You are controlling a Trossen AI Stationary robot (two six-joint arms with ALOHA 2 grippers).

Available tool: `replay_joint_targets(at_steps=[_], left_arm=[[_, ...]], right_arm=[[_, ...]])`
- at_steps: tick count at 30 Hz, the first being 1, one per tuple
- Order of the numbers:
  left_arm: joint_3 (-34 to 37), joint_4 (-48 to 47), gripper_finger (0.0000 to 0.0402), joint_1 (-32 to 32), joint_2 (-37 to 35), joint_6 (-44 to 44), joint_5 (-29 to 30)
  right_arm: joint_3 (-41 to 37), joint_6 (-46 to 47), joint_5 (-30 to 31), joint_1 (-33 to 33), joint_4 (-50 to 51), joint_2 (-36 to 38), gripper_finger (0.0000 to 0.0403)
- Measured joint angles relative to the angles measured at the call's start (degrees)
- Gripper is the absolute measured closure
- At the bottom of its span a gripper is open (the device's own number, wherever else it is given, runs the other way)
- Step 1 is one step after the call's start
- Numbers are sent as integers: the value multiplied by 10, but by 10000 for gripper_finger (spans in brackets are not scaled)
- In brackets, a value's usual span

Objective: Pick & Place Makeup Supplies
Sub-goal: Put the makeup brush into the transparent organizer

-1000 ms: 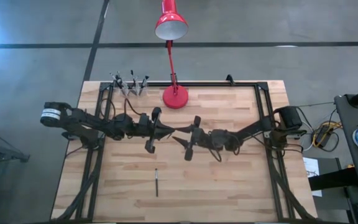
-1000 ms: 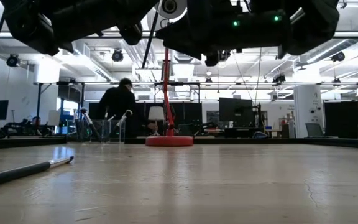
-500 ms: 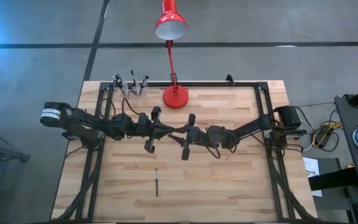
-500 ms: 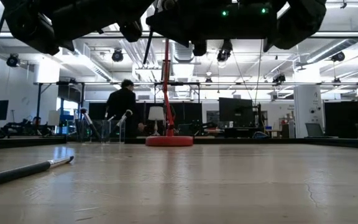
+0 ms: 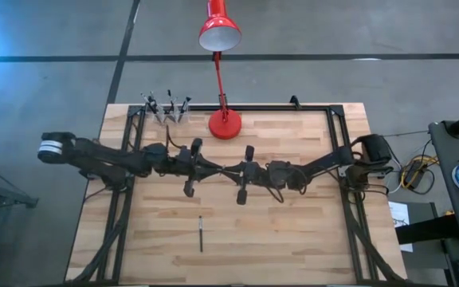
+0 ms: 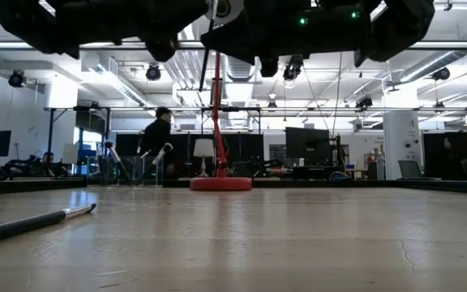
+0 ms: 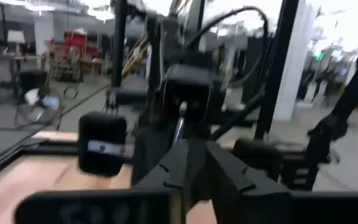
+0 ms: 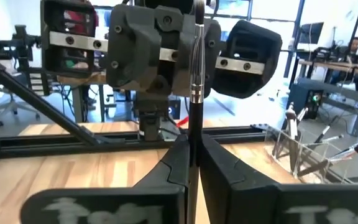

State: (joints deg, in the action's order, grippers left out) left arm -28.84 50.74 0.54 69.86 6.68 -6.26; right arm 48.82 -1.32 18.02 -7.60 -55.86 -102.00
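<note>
A thin dark makeup brush (image 8: 196, 74) with a silvery ferrule sits high over the middle of the table, between my two grippers. My right gripper (image 5: 231, 170) (image 8: 194, 140) is shut on it. My left gripper (image 5: 217, 168) (image 7: 196, 149) faces the right one at close range, and the brush (image 7: 179, 124) shows just beyond it. Another dark makeup stick (image 5: 201, 233) (image 6: 31, 221) lies flat on the wood near the front. A clear holder (image 5: 166, 108) at the far left corner has several brushes standing in it. My right gripper pinches the brush's dark handle (image 8: 195, 121) between its two fingers, just below the silvery ferrule (image 8: 196, 93). The fingers come level from the table's right side. The brush sticks out past the fingertips toward the left gripper, lifted clear of the table.
A red desk lamp stands on its round base (image 5: 225, 123) (image 6: 220, 183) at the far middle, with its shade reaching beyond the table. Black frame rails (image 5: 337, 159) run along the table's sides and back. A person (image 6: 159, 146) moves in the room behind.
My right gripper has shut: its fingers stood wide apart a second ago and are now together on the brush. The rear of my left arm has moved farther out from the table's left edge. The stick on the table has not moved.
</note>
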Motion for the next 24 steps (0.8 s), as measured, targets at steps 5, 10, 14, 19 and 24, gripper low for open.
replay_joint_targets(at_steps=[5, 10, 14, 19, 24], left_arm=[[0, -71, 321, 0, -28, -9, 19], [0, -70, 304, 0, -12, -17, 19], [-12, -72, 301, 0, 10, -24, 21], [-29, -73, 301, 0, 26, -58, 24], [-33, -74, 344, 1, 22, -70, 49]], right_arm=[[8, 8, 0, 0, 35, 10, 388], [22, 16, -2, 0, 66, 9, 389], [31, 25, -14, 0, 83, 9, 389], [33, 28, -14, 0, 95, 8, 389], [32, 29, -14, 0, 99, 8, 389]])
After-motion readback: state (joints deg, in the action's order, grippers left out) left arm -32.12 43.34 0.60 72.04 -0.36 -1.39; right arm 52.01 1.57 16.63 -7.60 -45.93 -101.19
